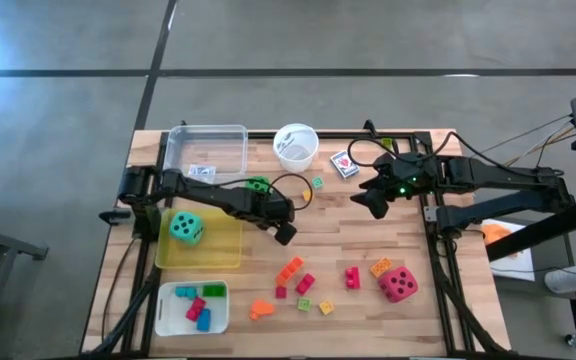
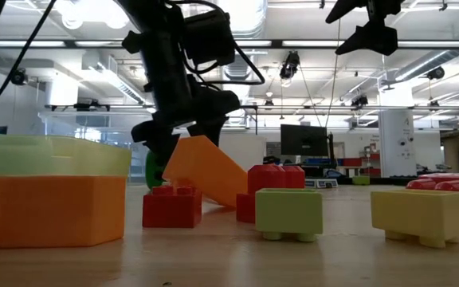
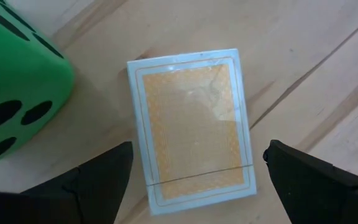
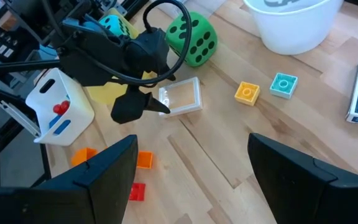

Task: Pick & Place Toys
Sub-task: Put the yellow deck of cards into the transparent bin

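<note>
An orange-backed card pack (image 3: pixel 191 127) lies flat on the wooden table (image 1: pixel 368 240). My left gripper (image 3: pixel 197 151) hovers just over it, pointing steeply down and open, one finger off each long side without touching. In the high view this gripper (image 1: pixel 284 230) is near the table's middle. A green die (image 3: pixel 11 87) rests on the table just beside the pack. My right gripper (image 1: pixel 373 200) hangs open and raised over the table's far right part. Loose blocks (image 1: pixel 298 275) and a red die (image 1: pixel 398 284) lie toward the near edge.
A yellow tray (image 1: pixel 213 250) holds a teal die (image 1: pixel 187 228). A white tray (image 1: pixel 213 320) holds several blocks. At the far edge stand a clear tray (image 1: pixel 206 150), a white cup (image 1: pixel 296 146) and a second card pack (image 1: pixel 344 163). Two small blocks (image 4: pixel 266 88) lie near the cup.
</note>
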You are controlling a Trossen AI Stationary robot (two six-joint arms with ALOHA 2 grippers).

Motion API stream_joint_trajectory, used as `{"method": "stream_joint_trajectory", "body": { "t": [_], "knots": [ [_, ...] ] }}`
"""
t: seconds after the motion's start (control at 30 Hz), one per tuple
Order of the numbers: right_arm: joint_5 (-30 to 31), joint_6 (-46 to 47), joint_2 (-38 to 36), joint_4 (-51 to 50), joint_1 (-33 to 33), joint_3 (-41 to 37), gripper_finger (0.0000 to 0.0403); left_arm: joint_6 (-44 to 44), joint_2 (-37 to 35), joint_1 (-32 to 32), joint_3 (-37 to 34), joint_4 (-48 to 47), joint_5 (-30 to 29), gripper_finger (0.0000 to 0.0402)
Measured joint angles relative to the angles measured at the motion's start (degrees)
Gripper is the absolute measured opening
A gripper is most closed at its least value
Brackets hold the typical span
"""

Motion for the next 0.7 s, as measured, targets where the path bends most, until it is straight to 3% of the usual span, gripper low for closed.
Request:
{"method": "stream_joint_trajectory", "body": {
  "t": [0.7],
  "knots": [
    [-1.09, 0.04, 0.0, -0.03, -0.02, 0.0, 0.0297, 0.82, 3.87, -0.67, 0.06, 0.73, 1.02, 0.0356]
  ]
}}
